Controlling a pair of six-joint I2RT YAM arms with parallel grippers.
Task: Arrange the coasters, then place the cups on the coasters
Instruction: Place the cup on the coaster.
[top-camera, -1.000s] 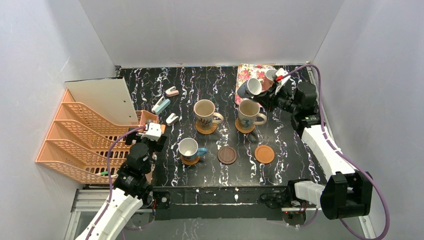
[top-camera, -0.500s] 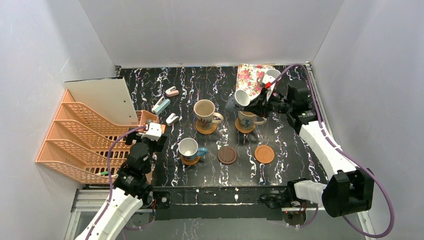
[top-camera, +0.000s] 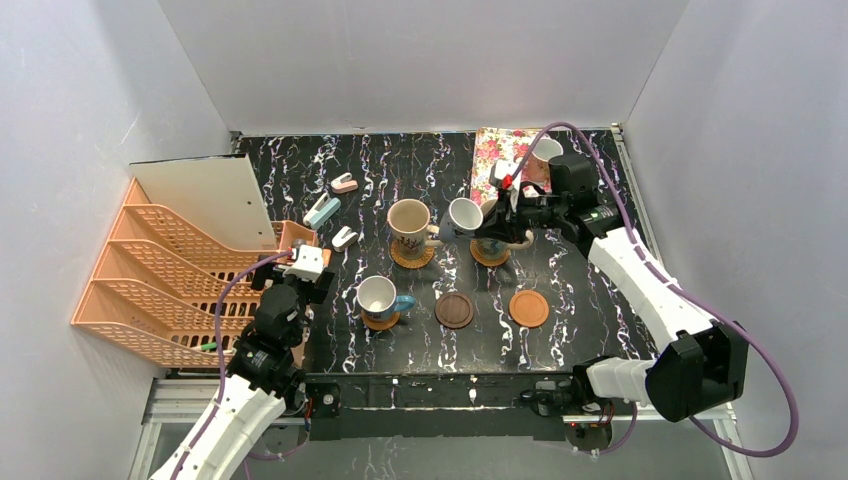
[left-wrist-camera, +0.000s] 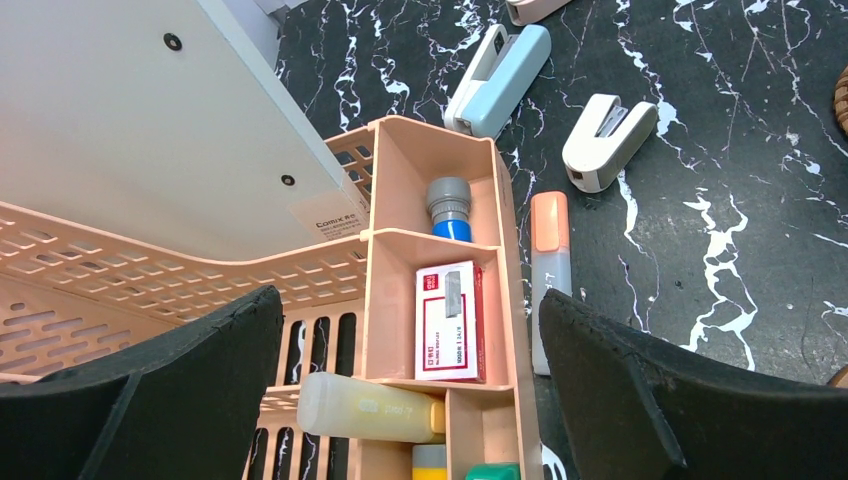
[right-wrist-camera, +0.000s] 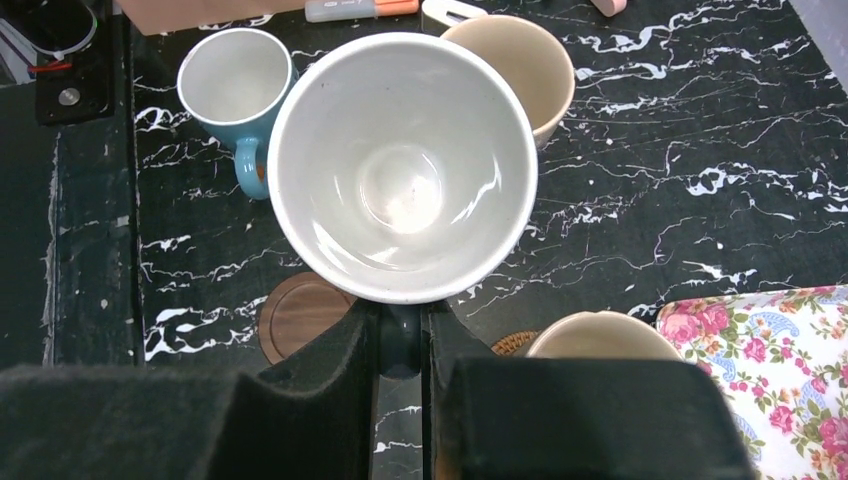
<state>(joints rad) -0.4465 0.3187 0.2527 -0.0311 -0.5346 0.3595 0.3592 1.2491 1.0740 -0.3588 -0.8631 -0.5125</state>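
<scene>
Okay, step: I am in the cup-placing part. The coasters look laid out, and I have the fourth cup in the air.
Right gripper (right-wrist-camera: 400, 345): clamped on the handle of the white cup (right-wrist-camera: 402, 165).
White cup: tilted, in the air above the table between the two beige cups; I see it touching nothing but the fingers.
Left gripper (top-camera: 300, 266): jaws wide apart, holding nothing, over the organizer (left-wrist-camera: 440, 260) at the left.
Next move: I judge it calls for bringing the white cup toward me to a bare coaster, with the dark coaster (top-camera: 454, 310) the nearer. I then level the cup, centre its base on the disc, and only then let go.
Care: the right beige cup (right-wrist-camera: 600, 345) sits just under my wrist, so I should lift clear of it first.
Cups: five. One is in my grip and the left beige cup (top-camera: 409, 220), the right beige cup and the blue cup (top-camera: 377, 296) are each on a coaster. The tray cup (top-camera: 546, 150) is on the tray (top-camera: 492, 150).
Coasters: five. Two woven ones are under the beige cups and one is under the blue cup. The dark coaster and the orange coaster (top-camera: 528, 308) are bare.
</scene>
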